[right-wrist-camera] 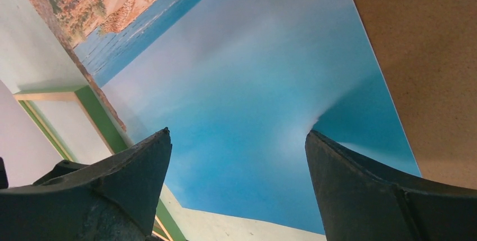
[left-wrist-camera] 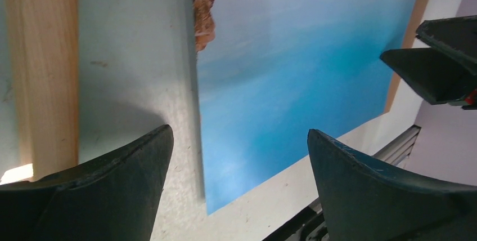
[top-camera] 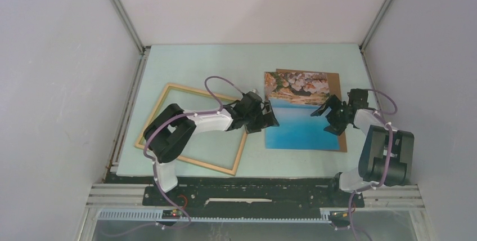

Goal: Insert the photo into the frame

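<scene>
The photo (top-camera: 301,123), a seaside print with rocks at its far end, lies flat on the table to the right of centre, on top of a brown board (top-camera: 336,83). The pale wooden frame (top-camera: 169,92) lies flat to the left, its inner edge green (right-wrist-camera: 101,117). My left gripper (top-camera: 270,118) is open at the photo's left edge; in its wrist view the fingers (left-wrist-camera: 135,168) straddle that edge of the photo (left-wrist-camera: 292,83). My right gripper (top-camera: 329,114) is open over the photo's right part (right-wrist-camera: 253,100), with nothing between its jaws.
The brown board (right-wrist-camera: 422,55) sticks out from under the photo along the right and far sides. White walls close in the table on the left, back and right. A metal rail (top-camera: 253,196) runs along the near edge by the arm bases.
</scene>
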`<state>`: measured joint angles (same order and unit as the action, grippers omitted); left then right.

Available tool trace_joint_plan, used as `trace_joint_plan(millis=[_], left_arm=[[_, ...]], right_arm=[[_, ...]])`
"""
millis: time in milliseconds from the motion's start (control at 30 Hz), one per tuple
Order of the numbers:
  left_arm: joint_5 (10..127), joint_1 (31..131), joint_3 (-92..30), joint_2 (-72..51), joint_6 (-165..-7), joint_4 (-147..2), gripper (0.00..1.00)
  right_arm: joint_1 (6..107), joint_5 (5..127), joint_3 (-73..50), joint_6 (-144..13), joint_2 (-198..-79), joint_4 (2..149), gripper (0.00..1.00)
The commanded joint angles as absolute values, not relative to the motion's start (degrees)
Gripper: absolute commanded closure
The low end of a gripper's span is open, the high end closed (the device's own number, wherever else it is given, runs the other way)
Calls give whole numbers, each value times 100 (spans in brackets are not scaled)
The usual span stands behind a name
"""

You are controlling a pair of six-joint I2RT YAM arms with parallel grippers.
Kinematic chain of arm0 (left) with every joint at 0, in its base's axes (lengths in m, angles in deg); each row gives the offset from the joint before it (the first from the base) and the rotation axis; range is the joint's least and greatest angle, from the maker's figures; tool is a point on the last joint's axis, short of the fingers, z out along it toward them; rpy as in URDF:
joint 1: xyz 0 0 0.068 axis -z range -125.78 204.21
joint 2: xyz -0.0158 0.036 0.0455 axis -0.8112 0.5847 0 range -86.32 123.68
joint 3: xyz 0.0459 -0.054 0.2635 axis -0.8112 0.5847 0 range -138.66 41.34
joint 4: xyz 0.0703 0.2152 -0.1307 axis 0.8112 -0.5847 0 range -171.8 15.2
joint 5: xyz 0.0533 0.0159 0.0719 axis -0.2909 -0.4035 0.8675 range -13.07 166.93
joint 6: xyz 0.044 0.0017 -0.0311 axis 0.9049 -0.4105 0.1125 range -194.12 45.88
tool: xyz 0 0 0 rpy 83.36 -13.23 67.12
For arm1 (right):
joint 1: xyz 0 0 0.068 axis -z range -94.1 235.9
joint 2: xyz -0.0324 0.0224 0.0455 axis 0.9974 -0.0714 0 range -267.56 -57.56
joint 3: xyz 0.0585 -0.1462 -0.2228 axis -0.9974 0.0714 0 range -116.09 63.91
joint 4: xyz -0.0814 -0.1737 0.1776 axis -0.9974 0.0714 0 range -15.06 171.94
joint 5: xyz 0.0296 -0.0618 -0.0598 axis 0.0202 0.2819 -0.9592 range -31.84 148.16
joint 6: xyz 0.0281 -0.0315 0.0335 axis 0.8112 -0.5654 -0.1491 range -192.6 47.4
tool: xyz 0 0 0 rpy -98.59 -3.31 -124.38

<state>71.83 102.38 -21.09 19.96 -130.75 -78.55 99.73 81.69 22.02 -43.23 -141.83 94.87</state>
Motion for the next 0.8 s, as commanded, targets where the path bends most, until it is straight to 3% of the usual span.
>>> trace_joint_plan(millis=[0,533,767], left_arm=[[7085,10260,-2392,2301,-13401,-7534,0],[5612,9907,-1414,2163,-14233,-4306,6],[5652,9909,-1108,1916,-14444,-3876,11]], right_arm=[[10023,8217,2277,-4326,-14347,9261,4],[9941,8520,2485,-4320,-14484,8977,6],[9913,8548,2480,-4322,-14485,8957,6]])
